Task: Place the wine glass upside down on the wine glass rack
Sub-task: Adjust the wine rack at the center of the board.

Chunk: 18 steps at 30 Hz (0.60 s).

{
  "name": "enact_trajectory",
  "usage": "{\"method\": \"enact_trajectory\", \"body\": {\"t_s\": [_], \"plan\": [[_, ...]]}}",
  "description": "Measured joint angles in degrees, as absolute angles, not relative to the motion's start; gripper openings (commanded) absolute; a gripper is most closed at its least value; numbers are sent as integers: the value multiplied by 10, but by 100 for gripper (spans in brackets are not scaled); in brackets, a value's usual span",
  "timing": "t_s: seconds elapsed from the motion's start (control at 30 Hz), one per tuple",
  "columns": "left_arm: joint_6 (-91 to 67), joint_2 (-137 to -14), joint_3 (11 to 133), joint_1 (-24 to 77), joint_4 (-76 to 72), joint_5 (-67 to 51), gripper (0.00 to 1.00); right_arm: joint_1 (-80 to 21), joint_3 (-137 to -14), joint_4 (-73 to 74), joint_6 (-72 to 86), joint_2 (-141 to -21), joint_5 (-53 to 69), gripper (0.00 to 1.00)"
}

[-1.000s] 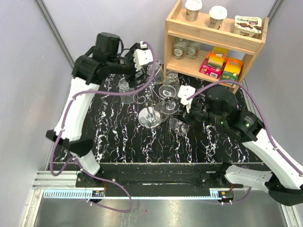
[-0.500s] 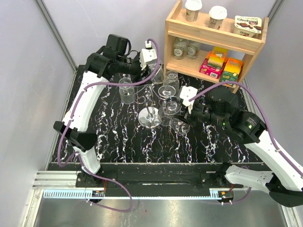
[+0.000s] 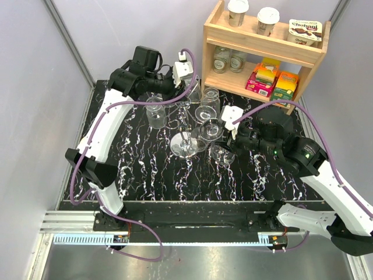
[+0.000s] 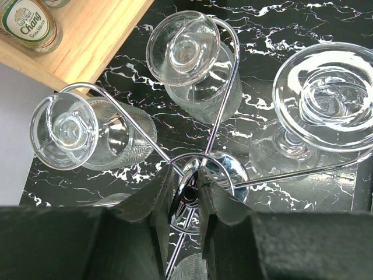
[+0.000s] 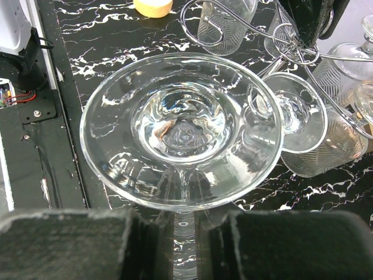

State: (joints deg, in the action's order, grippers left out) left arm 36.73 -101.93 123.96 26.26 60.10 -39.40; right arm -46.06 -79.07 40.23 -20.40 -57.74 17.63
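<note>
Left fingers (image 4: 148, 204) pinch the shiny silver wire rack (image 4: 218, 169); right fingers (image 5: 245, 245) pinch the clear wine glass (image 5: 180, 128) by its stem. Hazard — its wide foot striking hung glasses (image 4: 183, 49) on approach.

Black marbled table (image 3: 145, 169), wine glass rack (image 3: 185, 146), wooden shelf unit (image 3: 262, 49)

- Your left arm (image 3: 100, 125) and right arm (image 3: 341, 189) have white shells over bulky black joints.
- A purple cable (image 3: 71, 186) loops along each arm.
- A small green light (image 3: 274, 153) glows on the right arm's black housing.
- Your left gripper (image 4: 183, 186) and right gripper (image 5: 183, 224) have matte dark grey fingers.
</note>
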Motion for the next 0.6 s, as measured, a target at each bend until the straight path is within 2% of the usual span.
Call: {"method": "enact_trajectory", "body": {"t_s": [0.07, 0.37, 0.6], "plan": [[363, -1013, 1231, 263, 596, -394, 20, -461, -790, 402, -204, -577, 176, 0], [332, -994, 1197, 263, 564, -387, 0, -460, -790, 402, -204, -578, 176, 0], [286, -961, 1145, 267, 518, -356, 0, -460, -790, 402, -204, -578, 176, 0]]}}
